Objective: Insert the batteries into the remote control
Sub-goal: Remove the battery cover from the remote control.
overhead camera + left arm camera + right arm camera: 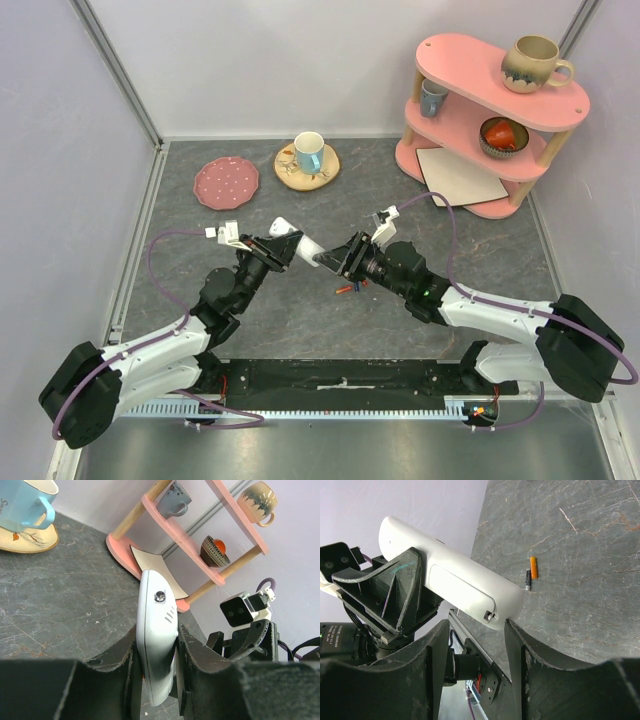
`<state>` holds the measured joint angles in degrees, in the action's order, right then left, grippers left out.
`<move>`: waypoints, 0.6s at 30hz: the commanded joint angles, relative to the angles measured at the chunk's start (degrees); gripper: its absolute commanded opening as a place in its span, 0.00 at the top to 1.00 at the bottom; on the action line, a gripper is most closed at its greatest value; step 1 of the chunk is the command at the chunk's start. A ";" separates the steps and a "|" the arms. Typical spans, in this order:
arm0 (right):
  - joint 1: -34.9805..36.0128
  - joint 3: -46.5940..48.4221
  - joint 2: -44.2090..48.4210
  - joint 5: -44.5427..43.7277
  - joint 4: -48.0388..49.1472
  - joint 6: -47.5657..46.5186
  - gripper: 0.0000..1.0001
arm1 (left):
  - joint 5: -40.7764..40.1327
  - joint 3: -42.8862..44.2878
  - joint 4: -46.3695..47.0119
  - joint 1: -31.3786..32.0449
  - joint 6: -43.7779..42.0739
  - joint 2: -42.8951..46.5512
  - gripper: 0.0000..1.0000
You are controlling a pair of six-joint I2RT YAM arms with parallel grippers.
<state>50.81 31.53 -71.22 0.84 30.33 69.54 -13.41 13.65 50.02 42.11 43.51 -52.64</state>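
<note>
The left claw (270, 251) is clamping the white remote control (291, 239) by its sides and holding it tilted above the dark table (330, 205). The right claw (334, 259) is hovering at the remote's lower end with its fingers standing apart. Three batteries (531, 572), two orange, are lying together on the table below, touched by neither claw.

Left arm (160, 350) extends forward and inward, elbow low, wrist raised. Left gripper (278, 250) is clamped on the sides of the remote control (286, 229). Right arm (500, 315) extends inward opposite it. Right gripper (335, 260) faces the left one, jaws partly apart, tips at the remote's end
</note>
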 commanded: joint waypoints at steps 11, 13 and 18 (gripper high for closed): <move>-0.62 0.38 1.35 -0.93 4.13 0.42 0.43 | -0.04 0.15 1.66 0.26 -0.35 -0.18 0.98; -0.71 0.38 1.43 -0.93 4.13 0.34 0.41 | -0.65 0.06 1.40 0.26 -0.44 -0.35 0.98; -0.71 0.46 1.44 -1.02 3.69 0.33 0.31 | -0.83 0.15 1.31 0.26 -0.44 -0.62 0.98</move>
<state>50.50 31.53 -71.18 0.84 30.87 69.56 -13.50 13.65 49.39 42.13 43.51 -52.99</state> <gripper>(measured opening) 0.679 0.335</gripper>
